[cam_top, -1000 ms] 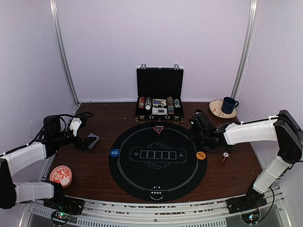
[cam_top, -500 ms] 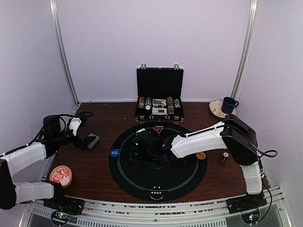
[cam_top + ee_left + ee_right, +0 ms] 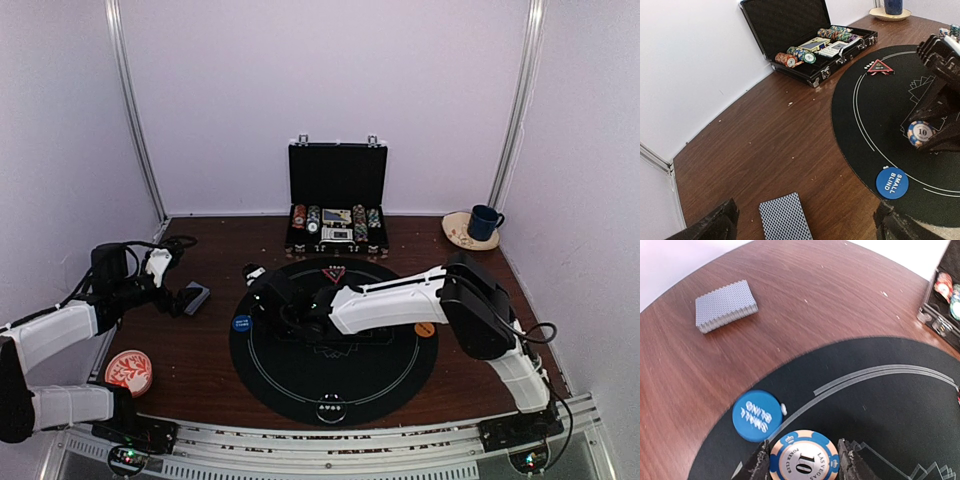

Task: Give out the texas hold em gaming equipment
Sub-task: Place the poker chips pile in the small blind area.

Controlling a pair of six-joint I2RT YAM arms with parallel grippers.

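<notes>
Right claw [image 3: 803, 460] has swung across the mat [image 3: 330, 375] to its left edge, gripping a chip [image 3: 920, 133] near the blue disc [image 3: 756, 415]. Left claw [image 3: 807, 230] gapes wide above the deck [image 3: 785, 216], desk's [image 3: 765, 140] left side.

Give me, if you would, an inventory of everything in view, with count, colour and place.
table: one, brown wood, under everything
poker mat: one, black, round, table centre
briefcase: one, black, open, far edge
chip rows: several, mixed colours, inside the briefcase
card deck: one, grey-blue back, on the wood left of the mat
small blind button: one, blue, mat's left edge
orange button: one, orange, mat's right edge
dark button: one, black, mat's near edge
triangle marker: one, red, mat's far edge
poker chip: one, white with blue stripes, above the mat's left side
dish: one, red and white, near left
mug: one, blue, on a beige saucer, far right corner
left gripper: open, above the card deck
right gripper: shut on the poker chip
</notes>
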